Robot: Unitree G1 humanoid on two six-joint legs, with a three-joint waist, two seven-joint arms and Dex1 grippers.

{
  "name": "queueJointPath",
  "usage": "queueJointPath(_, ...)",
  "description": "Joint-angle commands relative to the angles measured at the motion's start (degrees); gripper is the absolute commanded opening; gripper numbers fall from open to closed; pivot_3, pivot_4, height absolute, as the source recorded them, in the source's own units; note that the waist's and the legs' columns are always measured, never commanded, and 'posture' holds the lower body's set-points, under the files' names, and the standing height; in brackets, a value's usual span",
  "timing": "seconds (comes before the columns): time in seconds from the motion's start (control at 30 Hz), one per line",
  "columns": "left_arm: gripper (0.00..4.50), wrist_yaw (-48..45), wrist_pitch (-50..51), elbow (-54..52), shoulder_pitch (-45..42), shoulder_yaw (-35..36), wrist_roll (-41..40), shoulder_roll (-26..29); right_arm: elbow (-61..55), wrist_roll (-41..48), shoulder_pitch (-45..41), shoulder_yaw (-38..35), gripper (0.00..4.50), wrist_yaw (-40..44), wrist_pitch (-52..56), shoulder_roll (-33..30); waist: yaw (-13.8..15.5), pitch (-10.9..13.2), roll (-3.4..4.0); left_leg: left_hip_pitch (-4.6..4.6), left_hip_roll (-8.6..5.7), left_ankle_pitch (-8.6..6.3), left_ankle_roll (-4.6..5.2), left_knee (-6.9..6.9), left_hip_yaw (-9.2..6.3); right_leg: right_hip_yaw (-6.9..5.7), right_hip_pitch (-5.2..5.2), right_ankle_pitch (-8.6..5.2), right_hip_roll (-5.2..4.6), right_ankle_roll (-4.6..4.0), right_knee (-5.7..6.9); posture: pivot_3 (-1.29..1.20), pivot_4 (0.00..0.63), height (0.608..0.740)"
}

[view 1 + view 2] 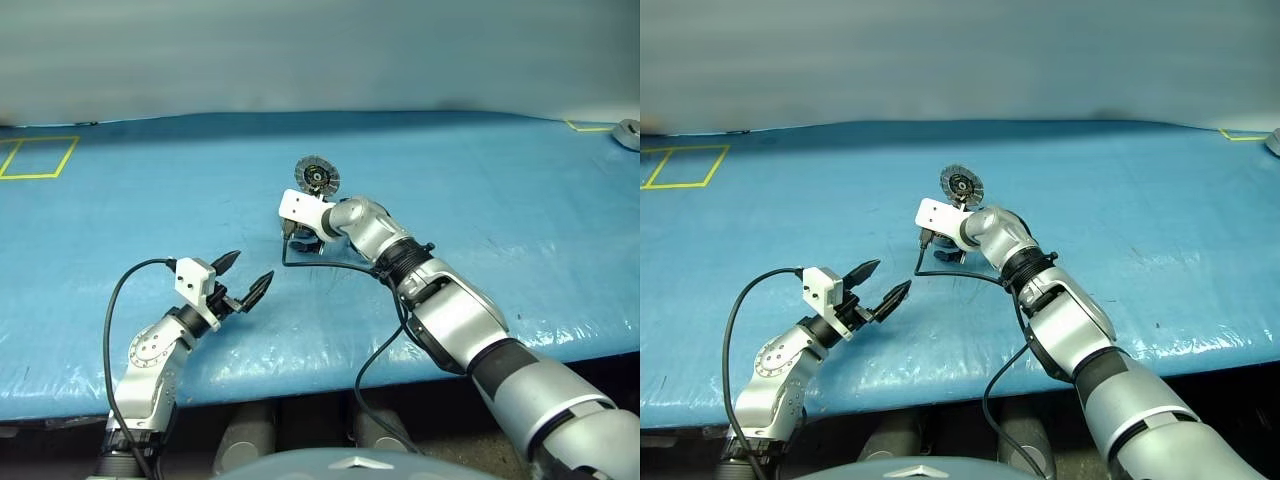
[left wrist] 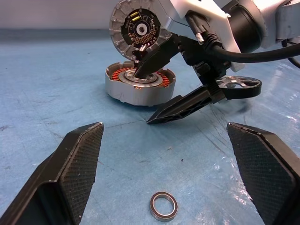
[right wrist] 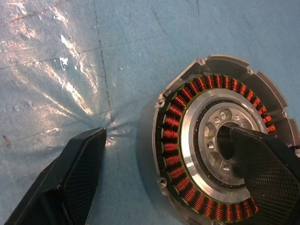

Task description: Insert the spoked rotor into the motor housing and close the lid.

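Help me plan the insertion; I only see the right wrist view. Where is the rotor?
Observer: The rotor lies flat on the mat beside the housing, apart from it.
Operator: And the lid?
Observer: The lid stands upright, open, at the housing's rim.
Operator: Anything loose nearby?
Observer: A small metal ring lies on the mat before the open left tool.
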Motion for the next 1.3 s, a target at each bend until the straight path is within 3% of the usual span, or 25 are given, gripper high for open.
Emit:
queueJointPath(0.03, 4.5, 0.1, -1.2, -1.8, -0.4, 0.2, 0.4, 0.2, 0.6, -1.8, -0.7, 0.0, 3.6, 2.5, -0.8, -0.9, 0.0, 0.0, 0.0, 0.01, 0.0, 0.0, 0.0, 0.0, 0.0, 0.0, 0.0, 0.0, 0.0, 0.0, 0.0, 0.0, 0.15, 0.74)
queueJointPath(0.13, 4.5, 0.0, -1.2, -1.5, -0.7, -0.2, 0.6, 0.1, -0.8, -4.7, -0.3, 2.1, 2.54, 3.9, -2.7, -1.9, 0.1, 0.0, 0.0, 0.01, -0.01, 0.0, 0.0, -0.02, 0.0, 0.0, 0.0, 0.0, 0.0, 0.0, -0.01, 0.0, 0.15, 0.74)
queueJointPath(0.2, 4.5, 0.0, -1.2, -1.3, -0.9, -0.2, 0.6, -0.1, -2.4, -5.7, 0.2, 2.6, 2.18, 4.8, -2.8, -2.4, 0.0, 0.0, 0.01, 0.01, -0.01, 0.0, 0.0, -0.04, 0.0, 0.0, 0.01, 0.04, 0.0, 0.0, -0.01, 0.0, 0.15, 0.74)
queueJointPath(0.33, 4.5, -0.2, -1.0, -1.6, -0.9, -0.3, 0.5, -0.1, -12.1, -6.7, 3.3, 4.0, 2.18, 10.5, -3.8, -5.5, 0.2, 0.0, 0.01, 0.01, -0.01, 0.0, -0.01, -0.07, -0.01, -0.01, 0.0, 0.05, 0.0, 0.03, 0.0, 0.0, 0.15, 0.74)
queueJointPath(0.6, 4.5, -0.9, -0.1, -2.1, -0.8, 0.6, -0.5, 0.4, -47.2, -2.9, 17.9, 5.5, 2.18, 28.0, -2.2, -18.6, 0.2, 0.0, 0.0, -0.04, 0.01, -0.05, 0.01, -0.19, -0.02, -0.04, -0.06, 0.06, -0.11, 0.18, -0.06, 0.0, 0.15, 0.74)
queueJointPath(0.73, 4.5, -1.4, 0.3, -1.6, -1.3, 0.7, -1.0, 1.0, -57.3, -2.9, 24.7, 6.3, 2.18, 30.1, -0.7, -22.3, 0.1, 0.0, 0.0, -0.01, 0.05, -0.07, -0.01, -0.19, -0.01, -0.05, -0.05, -0.13, -0.07, 0.42, -0.06, 0.0, 0.15, 0.74)
queueJointPath(0.93, 4.5, -2.2, 1.1, -1.0, -2.8, 0.0, -0.9, 1.2, -60.3, -6.2, 29.2, 7.4, 2.18, 26.7, -1.1, -23.1, 0.2, 0.0, -0.04, 0.07, 0.11, -0.06, -0.03, 0.03, 0.02, -0.05, 0.1, -0.26, -0.13, 0.25, -0.03, 0.0, 0.15, 0.74)
queueJointPath(1.3, 4.5, -3.3, 2.3, -1.1, -3.4, -0.6, -0.3, 1.5, -59.2, -7.4, 28.2, 7.4, 2.18, 27.5, -7.5, -25.3, 0.3, 0.0, -0.08, 0.19, 0.12, -0.06, -0.03, 0.03, 0.04, -0.05, 0.17, -0.24, -0.16, 0.28, -0.04, 0.0, 0.15, 0.74)
